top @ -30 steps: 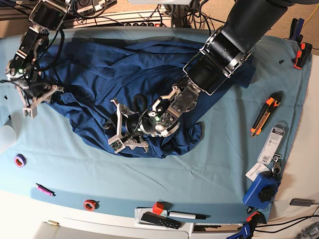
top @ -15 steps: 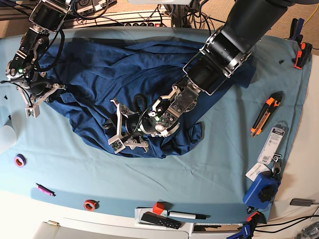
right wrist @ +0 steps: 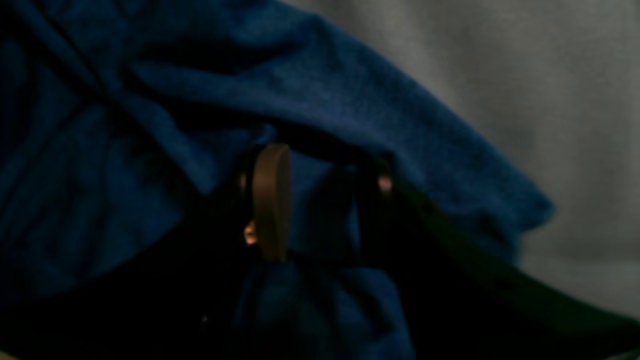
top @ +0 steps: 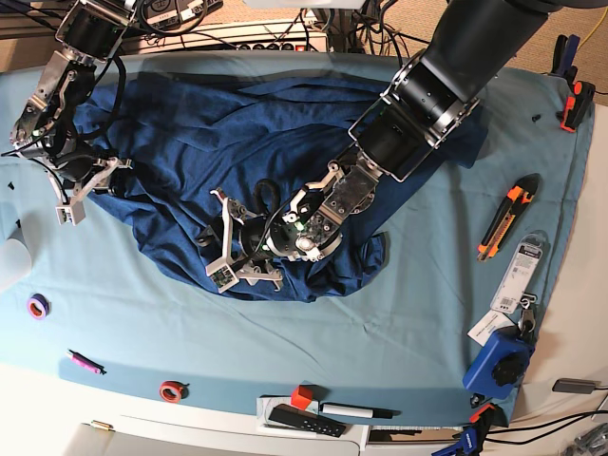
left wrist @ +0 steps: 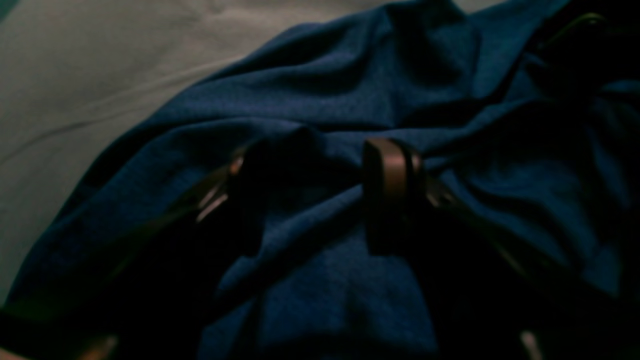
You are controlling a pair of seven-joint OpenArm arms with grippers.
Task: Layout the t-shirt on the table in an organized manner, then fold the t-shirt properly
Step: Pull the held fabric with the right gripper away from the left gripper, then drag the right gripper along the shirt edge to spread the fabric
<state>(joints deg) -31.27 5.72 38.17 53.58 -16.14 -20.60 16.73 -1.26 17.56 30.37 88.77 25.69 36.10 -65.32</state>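
Lying crumpled at upper centre of the table (top: 399, 323), the t-shirt (top: 218, 133); left gripper (top: 231, 255) parted over folds, right gripper (top: 87, 190) parted astride its edge.

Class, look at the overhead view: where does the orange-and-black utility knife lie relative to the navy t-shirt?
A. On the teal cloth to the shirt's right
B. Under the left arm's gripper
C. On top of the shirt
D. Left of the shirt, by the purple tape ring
A: the utility knife rests on the bare teal table, to the right of the t-shirt and apart from it.
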